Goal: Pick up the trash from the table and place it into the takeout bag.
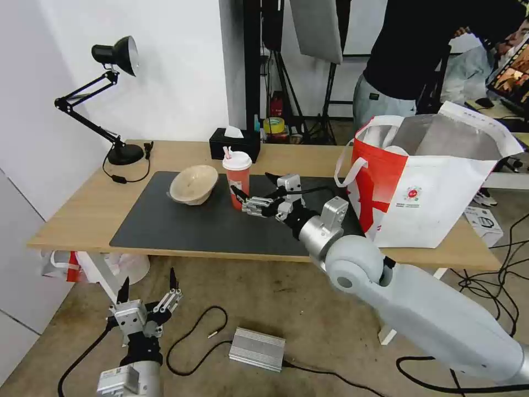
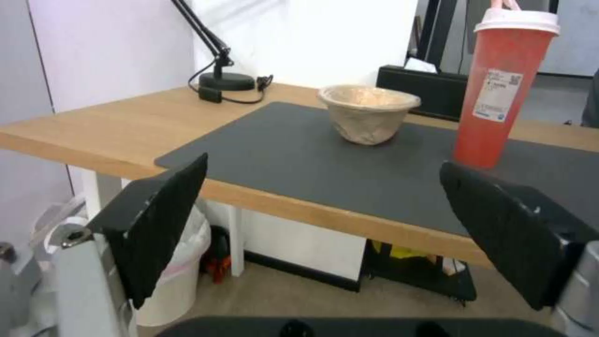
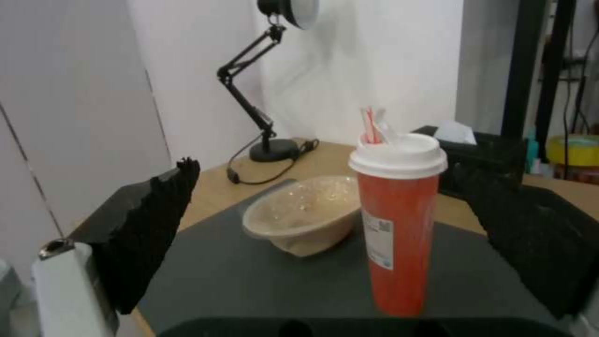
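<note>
Right gripper (image 1: 254,194) spread wide, empty, level with cup (image 1: 237,179) on mat, lined up to straddle it. Bowl (image 1: 193,184) beside cup. Bag (image 1: 424,182) gapes at table's right end. Left gripper (image 1: 149,286) spread, parked low.

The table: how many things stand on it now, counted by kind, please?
Paper bowl: 1
Drink cup: 1
Tissue box: 1
Desk lamp: 1
Takeout bag: 1
Mat: 1
Total: 6
</note>
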